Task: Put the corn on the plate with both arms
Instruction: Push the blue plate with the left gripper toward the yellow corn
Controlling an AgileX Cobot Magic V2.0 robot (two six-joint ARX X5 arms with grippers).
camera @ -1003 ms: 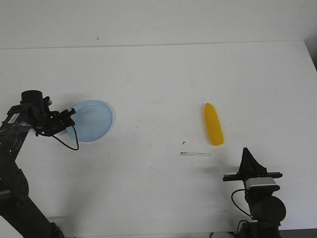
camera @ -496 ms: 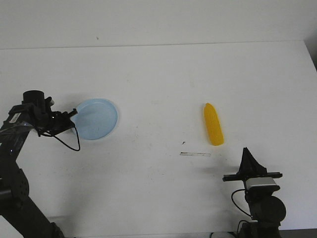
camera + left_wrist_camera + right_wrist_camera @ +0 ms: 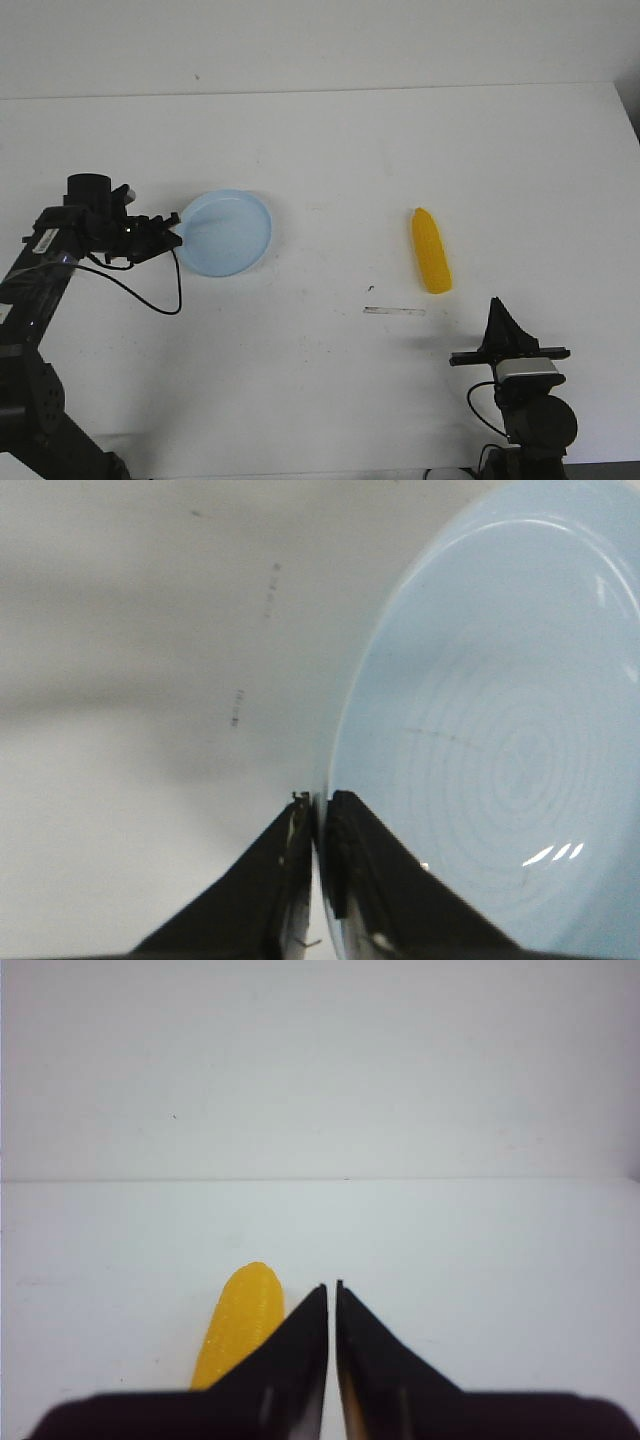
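Corn (image 3: 431,251) alone, plate (image 3: 232,232) pinched by left gripper (image 3: 176,234)

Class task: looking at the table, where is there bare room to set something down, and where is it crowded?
Bare table lies between the round pale-blue plate and the yellow corn cob, and across the far side. It is tightest by the left claw, clamped on the plate's rim.

Left gripper (image 3: 318,815) pinching plate (image 3: 490,740) rim; white table (image 3: 130,680) beside
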